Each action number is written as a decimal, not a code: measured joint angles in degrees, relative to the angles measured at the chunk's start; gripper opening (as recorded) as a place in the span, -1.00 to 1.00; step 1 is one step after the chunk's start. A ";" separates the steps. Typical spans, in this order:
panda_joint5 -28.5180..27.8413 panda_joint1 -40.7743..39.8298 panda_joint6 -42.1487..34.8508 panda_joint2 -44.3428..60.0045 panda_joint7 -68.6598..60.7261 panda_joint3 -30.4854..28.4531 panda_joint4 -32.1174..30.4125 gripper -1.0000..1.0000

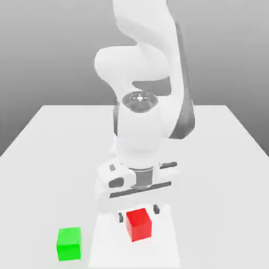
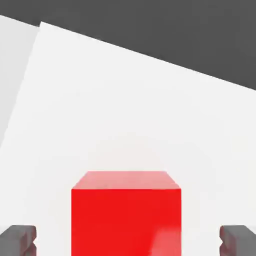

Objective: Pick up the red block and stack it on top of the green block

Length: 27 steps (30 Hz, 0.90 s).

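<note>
The red block (image 1: 138,224) sits on the white table near the front edge in the exterior view. My gripper (image 1: 139,211) hangs directly over it, open, with one dark fingertip (image 2: 18,239) on each side of the red block (image 2: 125,215) and a clear gap on both sides. The block's upper part lies between the fingers, which do not touch it. The green block (image 1: 69,244) rests on the table to the exterior view's left of the red one, about two block widths away and slightly nearer the front.
The white table (image 1: 52,136) stretches back behind the arm. The arm's bulky white links (image 1: 142,121) rise over the middle of the table. A grey floor (image 2: 150,25) lies beyond the table's edge.
</note>
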 joint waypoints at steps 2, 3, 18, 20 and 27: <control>-0.02 0.00 -0.01 0.00 0.02 0.00 0.00 -1.00; -0.05 -0.01 -0.03 0.00 0.06 0.01 0.00 -1.00; -0.56 -9.17 -17.30 -10.51 7.22 -6.14 6.68 -1.00; 0.14 -11.60 -18.88 -8.99 9.16 -7.78 9.78 -1.00; 3.35 -13.22 -11.71 -0.21 7.70 -6.36 11.27 1.00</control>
